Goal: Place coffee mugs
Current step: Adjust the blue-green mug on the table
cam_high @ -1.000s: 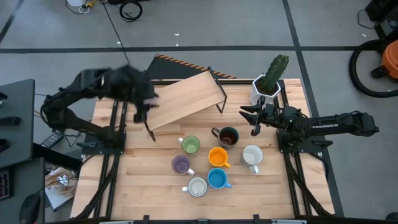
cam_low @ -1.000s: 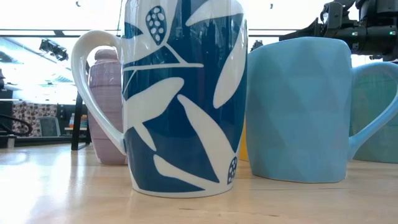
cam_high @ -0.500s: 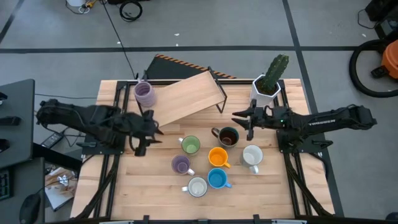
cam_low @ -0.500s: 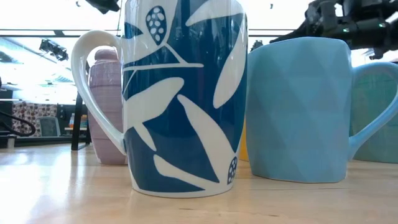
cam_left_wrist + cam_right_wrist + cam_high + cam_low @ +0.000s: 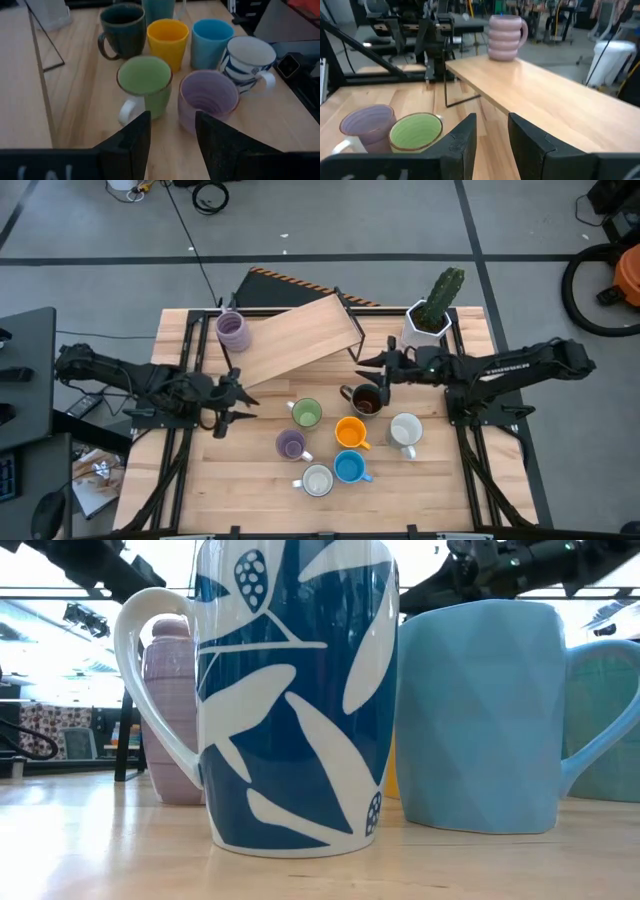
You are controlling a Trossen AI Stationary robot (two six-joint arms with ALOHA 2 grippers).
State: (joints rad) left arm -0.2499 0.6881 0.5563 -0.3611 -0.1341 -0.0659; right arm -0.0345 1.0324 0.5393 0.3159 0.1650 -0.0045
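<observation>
A ribbed purple mug [image 5: 233, 330] [image 5: 505, 31] stands upright on the left end of a raised wooden shelf [image 5: 300, 335]. Several mugs stand bunched on the table in front of it: green [image 5: 307, 414] [image 5: 145, 82], dark brown [image 5: 365, 398], orange [image 5: 350, 432], white [image 5: 405, 430], purple [image 5: 291, 445] [image 5: 207, 97], blue [image 5: 349, 469] and a blue-and-white leaf mug [image 5: 317, 480] [image 5: 295, 690]. My left gripper [image 5: 225, 395] [image 5: 172, 135] hangs open left of the green mug. My right gripper [image 5: 380, 365] [image 5: 492, 135] is open just beyond the dark brown mug.
A white faceted pot with a cactus [image 5: 430, 315] stands at the table's far right, close behind my right arm. The shelf's thin black legs [image 5: 355, 345] stand beside my right gripper. Bare table [image 5: 230, 470] lies left of and in front of the mugs.
My left gripper has left the shelf's left end, where the ribbed purple mug now stands free, and has dropped toward the table's near side, level with the green mug. My right gripper has moved toward the table's left, closer to the dark brown mug.
</observation>
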